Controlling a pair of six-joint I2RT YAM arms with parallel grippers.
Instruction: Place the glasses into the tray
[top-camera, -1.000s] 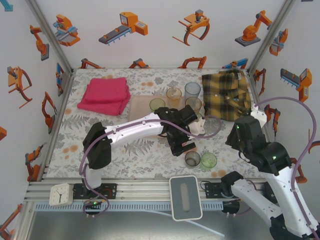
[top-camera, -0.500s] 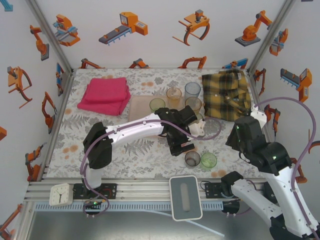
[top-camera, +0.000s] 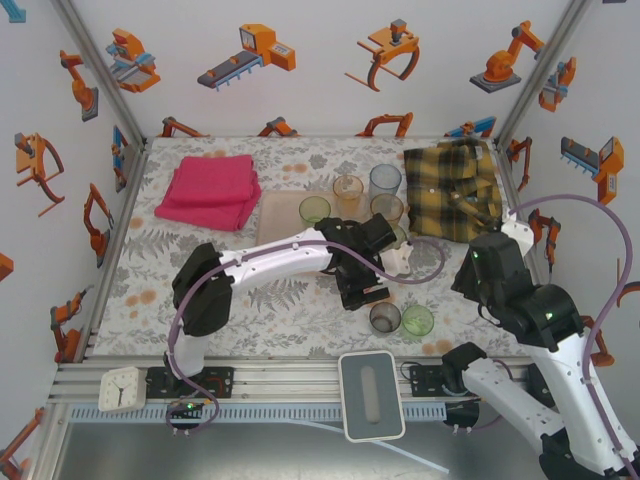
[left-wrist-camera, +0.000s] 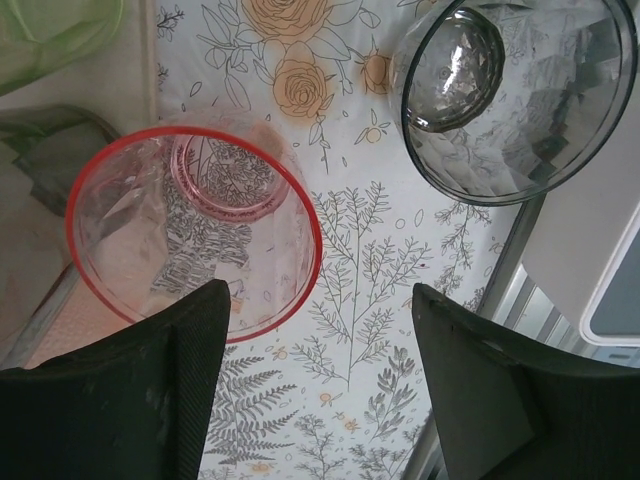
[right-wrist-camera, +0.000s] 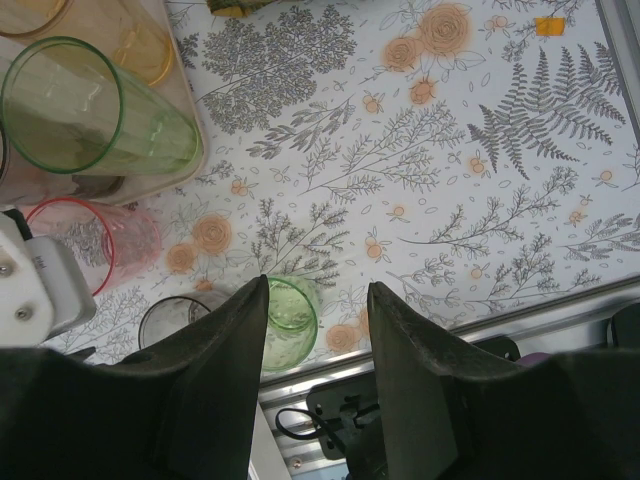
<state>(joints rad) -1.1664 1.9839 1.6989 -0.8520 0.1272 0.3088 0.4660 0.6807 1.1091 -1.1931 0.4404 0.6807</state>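
the left gripper (left-wrist-camera: 320, 310) is seen low over the floral table (top-camera: 140, 270), jaws spread wide and nothing clasped. a pink glass (left-wrist-camera: 195, 235) is caught just beside one finger, and a smoky grey glass (left-wrist-camera: 515, 95) is stood apart beyond the other. the tray (top-camera: 278, 222) is laid toward the table's far edge, mid-width, with a green glass (top-camera: 314, 210) and an orange glass (top-camera: 348, 190) upright on it. the right gripper (right-wrist-camera: 318, 295) is parted too and empty, held behind and to the right of a second green glass (right-wrist-camera: 290, 318) near the near edge.
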